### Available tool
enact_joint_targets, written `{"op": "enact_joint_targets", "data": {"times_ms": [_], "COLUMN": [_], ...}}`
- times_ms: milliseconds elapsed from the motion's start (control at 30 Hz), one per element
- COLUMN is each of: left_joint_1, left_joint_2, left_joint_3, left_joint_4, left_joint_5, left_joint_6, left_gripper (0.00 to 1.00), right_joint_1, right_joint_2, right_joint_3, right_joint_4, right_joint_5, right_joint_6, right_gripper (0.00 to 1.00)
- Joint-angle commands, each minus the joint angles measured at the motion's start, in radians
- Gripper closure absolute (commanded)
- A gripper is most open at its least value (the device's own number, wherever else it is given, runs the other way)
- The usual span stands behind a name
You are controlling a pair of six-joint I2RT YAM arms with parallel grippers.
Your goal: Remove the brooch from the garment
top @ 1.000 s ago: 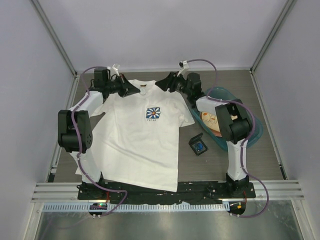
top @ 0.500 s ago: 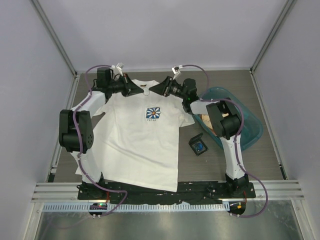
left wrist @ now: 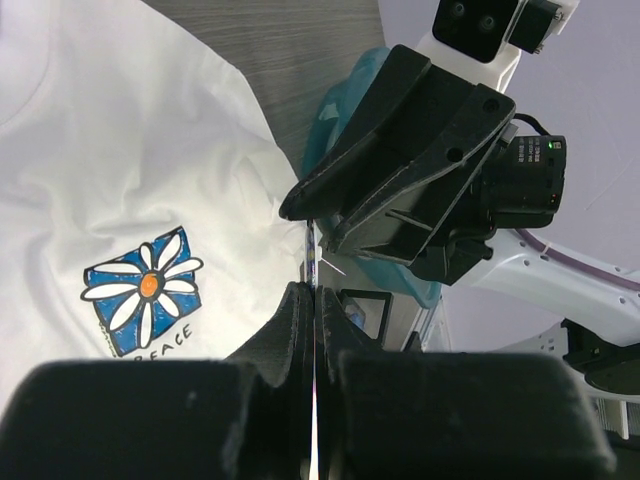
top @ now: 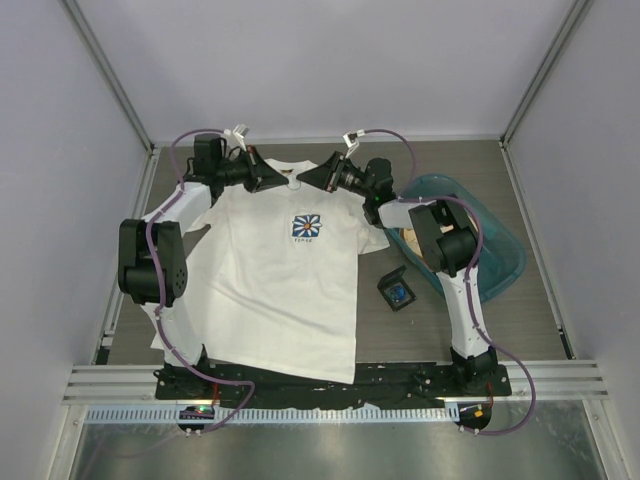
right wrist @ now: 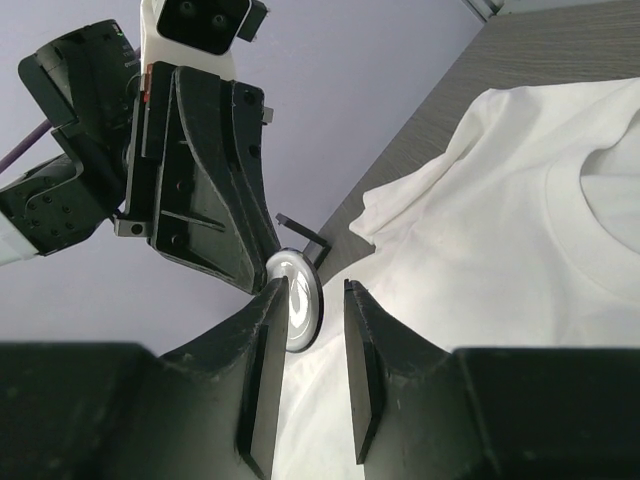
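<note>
Beside garment [top: 280,290], black box [top: 397,291], teal basin [top: 503,250]

— Any room at the collar of the garment [top: 270,290]?
— None. My left gripper [top: 282,181] and my right gripper [top: 303,181] stand tip to tip there, each blocking the other.
— And the sides?
— On my right sit a teal bin [top: 505,262] and a small black box [top: 396,290]. Over the chest, the way lies open.

Right pincer [right wrist: 314,286] parted around brooch [right wrist: 300,306], left pincer [right wrist: 258,262] opposite, white garment [right wrist: 520,240] below
</note>
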Motion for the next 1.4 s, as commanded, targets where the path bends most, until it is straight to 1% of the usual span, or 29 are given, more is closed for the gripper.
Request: {"op": "enact_joint_targets", "data": {"times_ms": [0, 167, 233, 267, 300, 333, 367, 467, 500, 600, 700, 733, 767, 833, 900, 933, 967, 1000, 1033, 1067, 1133, 1167, 1233, 1267, 1333, 1367], "left_joint_1": [-0.004, -0.004, -0.004, -0.004, -0.004, -0.004, -0.004, -0.01, -0.01, -0.01, -0.01, -0.008, -0.01, -0.01, -0.01, -0.01, -0.01, -0.01, -0.01, -0.01, -0.01, -0.01, -0.01, -0.01, -0.01, -0.01], "left_joint_2": [-0.014, -0.014, -0.013, -0.014, -0.014, -0.013, -0.013, -0.005, -0.002, 0.013, 0.013, 0.012, 0.012, 0.013, 0.013, 0.016, 0.015, 0.015, 0.015, 0.013, 0.01, 0.01, 0.007, 0.009, 0.006, 0.004], "left_joint_3": [0.026, 0.021, 0.021, 0.021, 0.022, 0.021, 0.021, 0.026, 0.026, 0.042, 0.039, 0.039, 0.039, 0.039, 0.041, 0.039, 0.039, 0.041, 0.042, 0.044, 0.053, 0.056, 0.061, 0.064, 0.076, 0.079], "left_joint_4": [0.067, 0.087, 0.088, 0.088, 0.088, 0.087, 0.087, 0.087, 0.087, 0.072, 0.072, 0.072, 0.072, 0.072, 0.072, 0.072, 0.072, 0.072, 0.07, 0.052, 0.026, 0.003, -0.005, -0.036, -0.06, -0.088], "left_joint_5": [0.039, 0.045, 0.043, 0.043, 0.043, 0.042, 0.042, 0.033, 0.033, 0.045, 0.043, 0.042, 0.045, 0.043, 0.046, 0.046, 0.049, 0.05, 0.05, 0.046, 0.033, 0.027, 0.014, 0.011, -0.007, -0.013], "left_joint_6": [-0.011, -0.027, -0.03, -0.032, -0.034, -0.035, -0.037, -0.049, -0.056, -0.067, -0.067, -0.067, -0.066, -0.066, -0.066, -0.066, -0.066, -0.064, -0.061, -0.054, -0.023, -0.014, 0.009, 0.017, 0.037, 0.06], "left_gripper": [1.0, 1.0, 1.0, 1.0, 1.0, 1.0, 1.0, 1.0, 1.0, 0.94, 0.87, 0.82, 0.8, 0.77, 0.76, 0.77, 0.8, 0.84, 0.91, 0.94, 1.0, 1.0, 1.0, 1.0, 1.0, 1.0], "right_joint_1": [0.002, 0.004, 0.007, 0.006, 0.007, 0.007, 0.007, 0.006, 0.007, 0.007, 0.006, 0.006, 0.004, 0.004, 0.003, 0.002, 0.004, 0.004, 0.004, 0.003, -0.005, -0.01, -0.016, -0.017, -0.019, -0.019], "right_joint_2": [-0.005, 0.009, 0.011, 0.014, 0.014, 0.014, 0.014, 0.014, 0.014, 0.017, 0.018, 0.018, 0.02, 0.02, 0.022, 0.022, 0.022, 0.023, 0.022, 0.02, 0.017, 0.011, 0.006, 0.006, 0.008, 0.011], "right_joint_3": [0.042, 0.051, 0.049, 0.054, 0.055, 0.054, 0.054, 0.049, 0.049, 0.049, 0.048, 0.049, 0.049, 0.049, 0.049, 0.051, 0.052, 0.051, 0.051, 0.049, 0.043, 0.037, 0.029, 0.025, 0.029, 0.034], "right_joint_4": [0.04, 0.08, 0.098, 0.104, 0.108, 0.112, 0.121, 0.15, 0.155, 0.16, 0.164, 0.167, 0.17, 0.173, 0.172, 0.173, 0.174, 0.174, 0.174, 0.17, 0.163, 0.161, 0.164, 0.175, 0.195, 0.216], "right_joint_5": [-0.024, -0.047, -0.055, -0.056, -0.059, -0.064, -0.064, -0.062, -0.062, -0.059, -0.056, -0.053, -0.055, -0.053, -0.055, -0.055, -0.053, -0.053, -0.055, -0.052, -0.036, -0.033, -0.027, -0.029, -0.038, -0.047], "right_joint_6": [-0.005, 0.021, 0.033, 0.035, 0.041, 0.043, 0.046, 0.056, 0.058, 0.066, 0.069, 0.07, 0.075, 0.076, 0.076, 0.076, 0.078, 0.079, 0.08, 0.078, 0.079, 0.084, 0.093, 0.101, 0.127, 0.136], "right_gripper": [0.65, 0.69, 0.73, 0.76, 0.82, 0.85, 0.9, 0.99, 0.99, 0.99, 0.99, 0.99, 0.99, 0.99, 0.99, 0.99, 0.99, 0.99, 0.99, 0.99, 0.93, 0.87, 0.81, 0.77, 0.75, 0.71]}}
